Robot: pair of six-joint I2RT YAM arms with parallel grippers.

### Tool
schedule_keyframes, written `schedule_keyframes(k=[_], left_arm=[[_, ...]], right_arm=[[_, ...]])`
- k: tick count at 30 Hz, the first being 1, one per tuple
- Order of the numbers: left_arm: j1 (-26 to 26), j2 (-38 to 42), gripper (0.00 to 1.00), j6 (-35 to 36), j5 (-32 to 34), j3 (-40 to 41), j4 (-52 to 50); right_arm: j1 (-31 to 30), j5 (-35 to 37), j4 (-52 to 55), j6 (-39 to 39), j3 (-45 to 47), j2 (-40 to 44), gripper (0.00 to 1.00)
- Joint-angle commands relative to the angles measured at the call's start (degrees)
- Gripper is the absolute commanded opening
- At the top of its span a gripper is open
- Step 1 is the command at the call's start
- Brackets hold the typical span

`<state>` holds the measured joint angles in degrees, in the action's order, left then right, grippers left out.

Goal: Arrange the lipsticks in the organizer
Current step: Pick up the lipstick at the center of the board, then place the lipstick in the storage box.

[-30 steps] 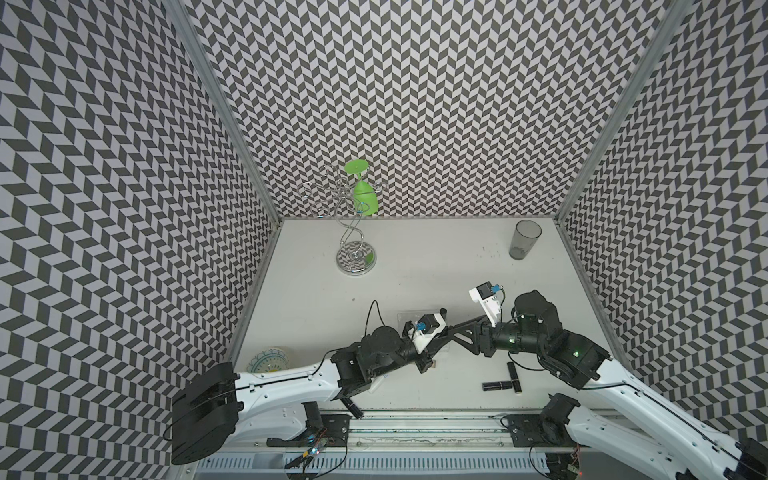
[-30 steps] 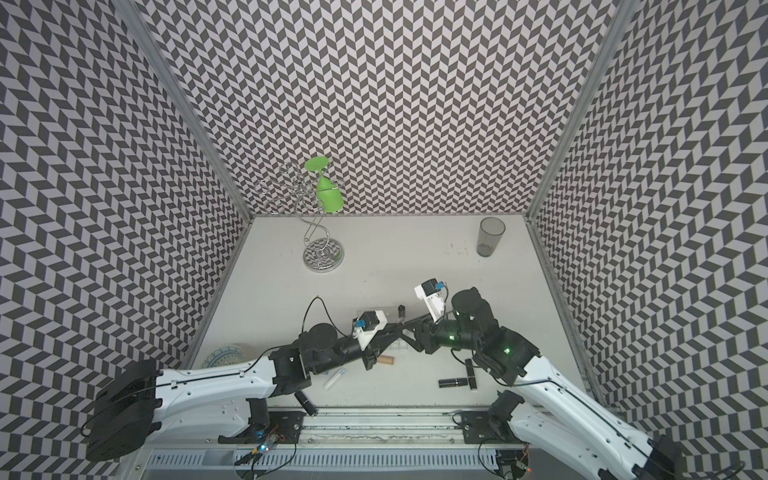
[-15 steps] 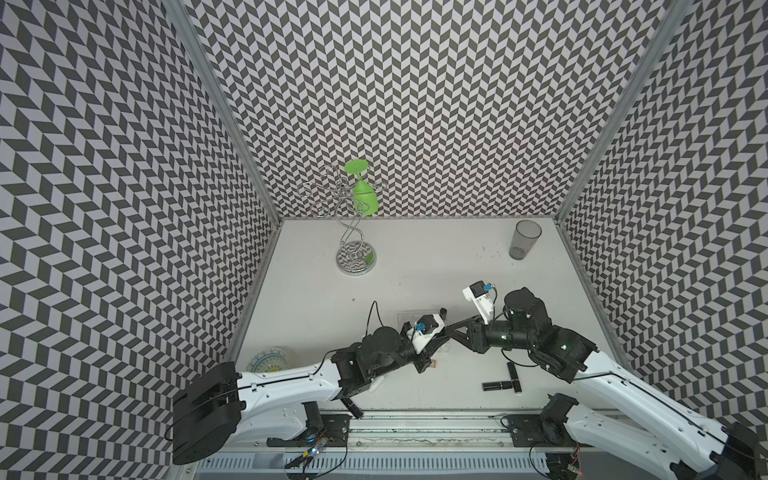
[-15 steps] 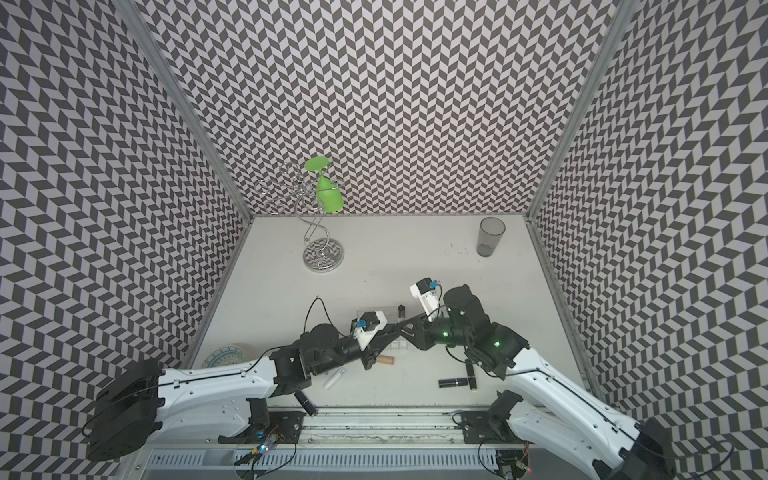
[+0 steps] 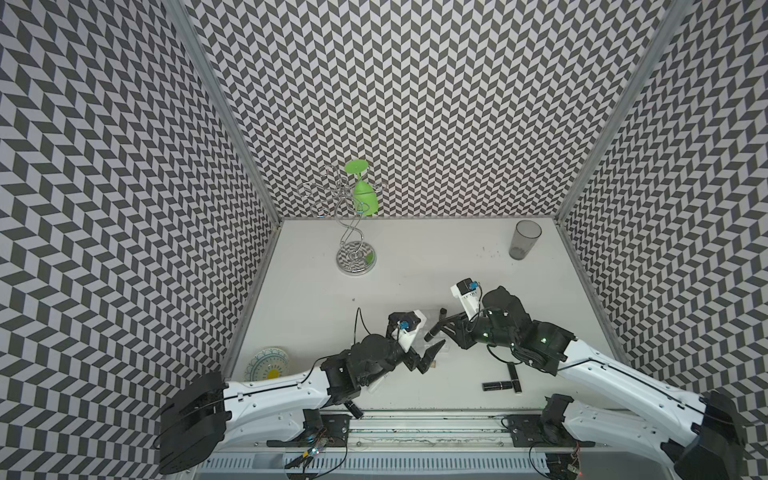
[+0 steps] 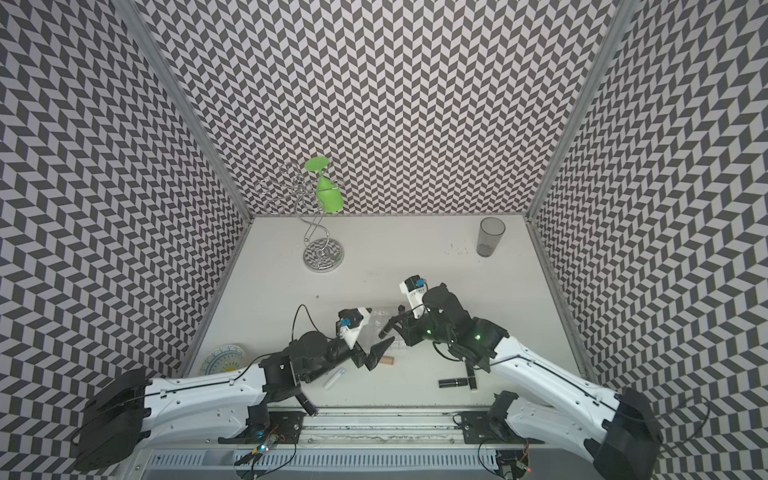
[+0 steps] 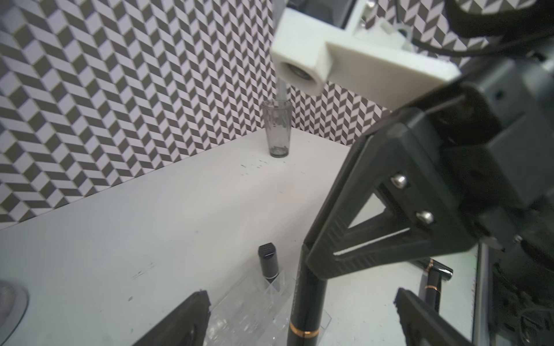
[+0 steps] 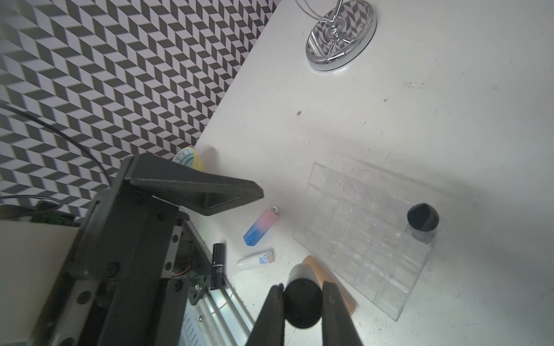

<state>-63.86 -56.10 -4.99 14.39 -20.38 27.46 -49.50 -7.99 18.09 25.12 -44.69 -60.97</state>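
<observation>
My right gripper [image 8: 302,287] is clenched around a black lipstick with a gold band [image 7: 305,299]. It holds the tube tilted, just over the organizer [image 8: 344,209], at the edge facing my arms. I cannot tell whether the tube's lower end touches the tray.

My left gripper [image 7: 301,295] is released. Its fingers [image 7: 186,323] stand wide apart on either side of that tube and touch nothing.

A short black lipstick [image 8: 422,220] stands upright in a corner cell of the organizer, on the side away from my left arm. The other cells I can see are bare.

The tan lipstick [image 6: 388,360] lies on the table just beside the organizer's near edge. Near the organizer, on the side toward my left arm's base, lie the pink-to-blue lipstick [image 8: 260,227] and the white lipstick [image 8: 256,260]. Past them a black lipstick [image 8: 218,266] lies beside the rail.

On the side toward my right arm's base, well apart from the organizer, two more black lipsticks [image 5: 496,386] lie together on the table. A grey tumbler [image 5: 524,240] stands well beyond the organizer near the back wall.
</observation>
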Motion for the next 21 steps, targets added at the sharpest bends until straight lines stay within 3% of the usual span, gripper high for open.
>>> schedule_keyframes(k=[1, 9, 17, 21], left_arm=[[1.87, 6.13, 1.0, -5.73, 4.6, 3.22, -0.38], [8.57, 13.05, 1.0, -9.9, -0.31, 9.31, -1.3], [11.5, 13.15, 1.0, -9.9, -3.92, 10.71, -1.36], [12.04, 11.92, 1.0, -10.17, -4.25, 11.28, -0.42]], right_arm=[[-2.27, 12.38, -1.82, -2.81, -4.38, -3.93, 0.06], [-2.37, 21.34, 6.41, -4.33, -15.19, -17.48, 0.05], [-2.36, 27.65, 7.83, -3.46, -17.23, -20.42, 0.05], [-2.33, 26.76, 6.64, -3.54, -16.39, -21.12, 0.05]])
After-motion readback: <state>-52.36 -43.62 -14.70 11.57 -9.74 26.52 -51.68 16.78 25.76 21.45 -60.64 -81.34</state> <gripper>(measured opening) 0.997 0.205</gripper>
